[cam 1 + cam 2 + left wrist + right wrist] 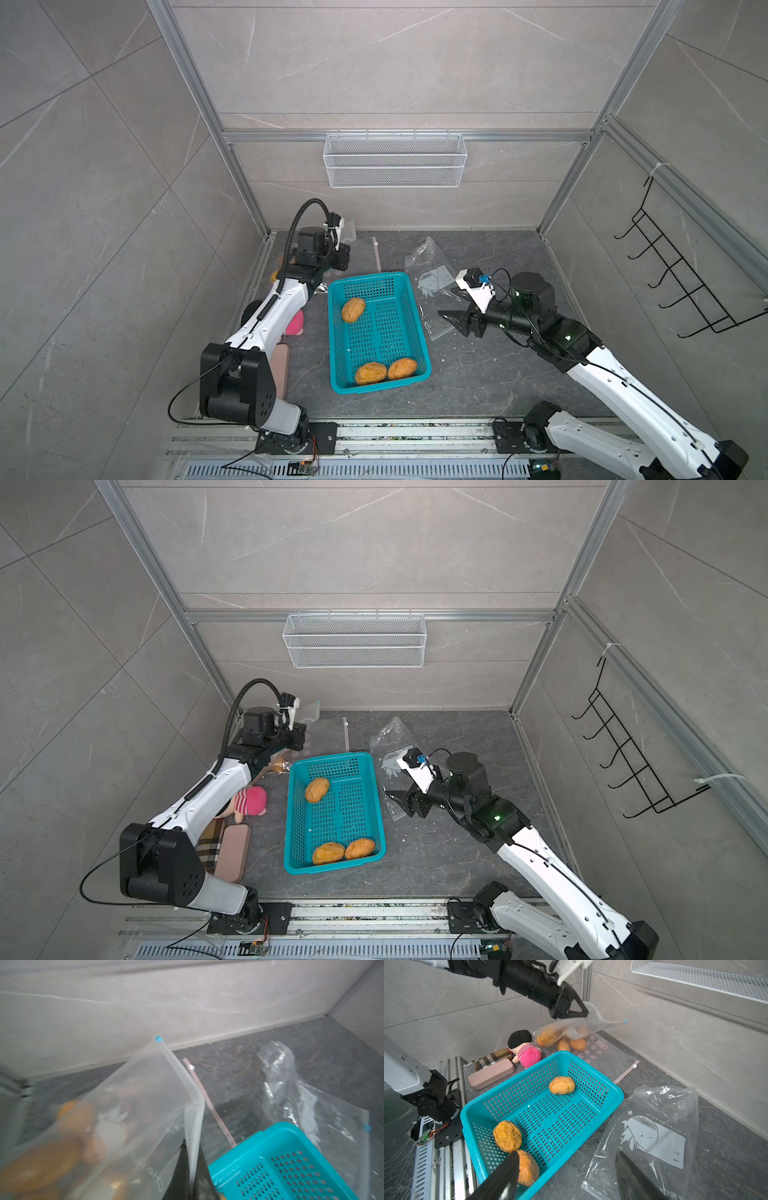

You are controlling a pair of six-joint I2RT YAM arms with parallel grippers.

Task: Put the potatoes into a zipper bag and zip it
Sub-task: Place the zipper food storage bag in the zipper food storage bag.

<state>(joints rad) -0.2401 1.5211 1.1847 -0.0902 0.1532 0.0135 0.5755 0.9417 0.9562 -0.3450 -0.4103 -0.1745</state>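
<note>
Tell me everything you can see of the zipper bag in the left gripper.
The zipper bag is clear soft plastic with faint printed lettering and a blue tab at one end of its zip strip. The left gripper has its fingers shut on the rim, holding it raised while the body sags downward. Several potatoes lie inside.

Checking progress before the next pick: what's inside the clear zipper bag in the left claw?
Several orange-tan potatoes show through the clear zipper bag pinched by the left claw; folds and overlap hide the exact count.
</note>
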